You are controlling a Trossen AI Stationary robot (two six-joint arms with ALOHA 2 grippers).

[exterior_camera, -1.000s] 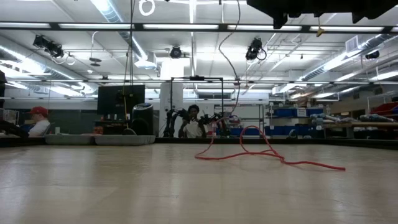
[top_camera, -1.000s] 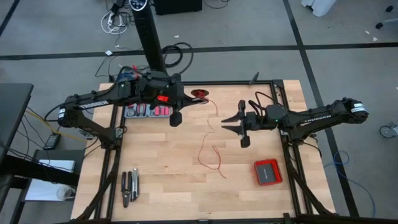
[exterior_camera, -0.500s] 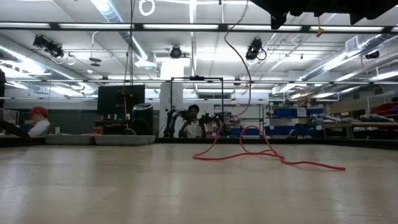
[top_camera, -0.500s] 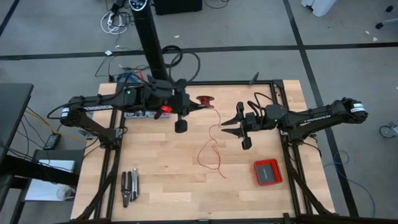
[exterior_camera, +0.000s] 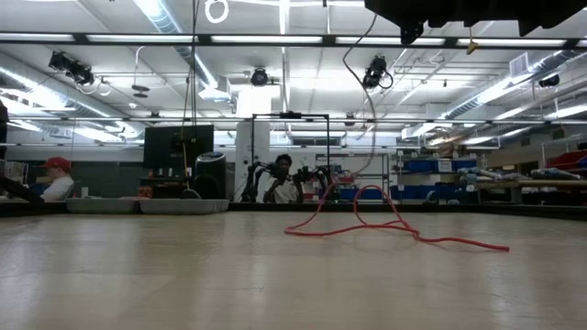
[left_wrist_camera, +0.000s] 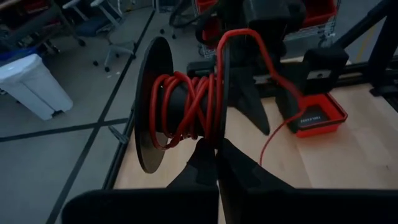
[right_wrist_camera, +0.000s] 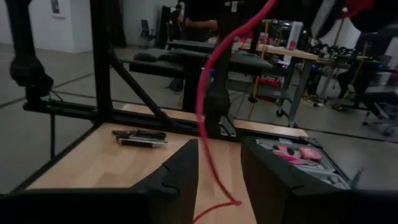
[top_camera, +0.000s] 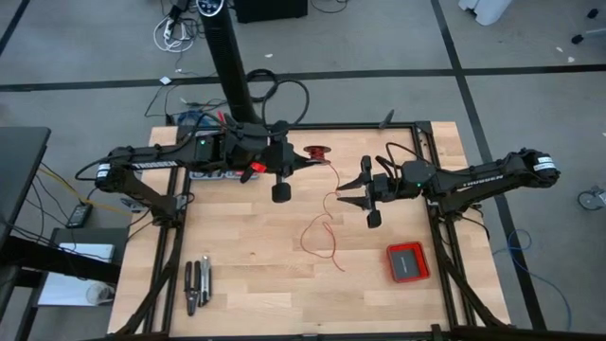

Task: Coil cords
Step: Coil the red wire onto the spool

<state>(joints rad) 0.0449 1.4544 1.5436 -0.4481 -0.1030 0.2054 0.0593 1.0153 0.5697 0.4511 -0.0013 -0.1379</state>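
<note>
The cord is one thin red wire. Part of it is wound on a small black spool (top_camera: 313, 152) (left_wrist_camera: 183, 106), which my left gripper (top_camera: 300, 162) (left_wrist_camera: 217, 163) holds shut above the table's far middle. From the spool the wire (left_wrist_camera: 272, 67) runs over to my right gripper (top_camera: 347, 190) (right_wrist_camera: 219, 167), which stands open with the wire (right_wrist_camera: 208, 112) passing between its fingers. The wire's free part lies in loose loops (top_camera: 322, 237) (exterior_camera: 367, 225) on the table. My left gripper pinches the rim of one spool flange (left_wrist_camera: 219, 134) between its two shut fingers, coming nearly level from the table's left. The spool is lifted clear, its axis across the fingers. Whether my right gripper touches the wire between its fingers, I cannot tell.
A flat red box (top_camera: 407, 262) lies at the near right and pliers (top_camera: 197, 284) at the near left. A tray of small parts (top_camera: 220, 171) sits under the left arm. Black frame rails (top_camera: 431, 170) border the table. People sit in the room beyond.
My left gripper has carried the spool toward the table's right edge, closer to my right gripper. The wire's hanging part has swung right with it, and the loops on the table lie almost as before.
</note>
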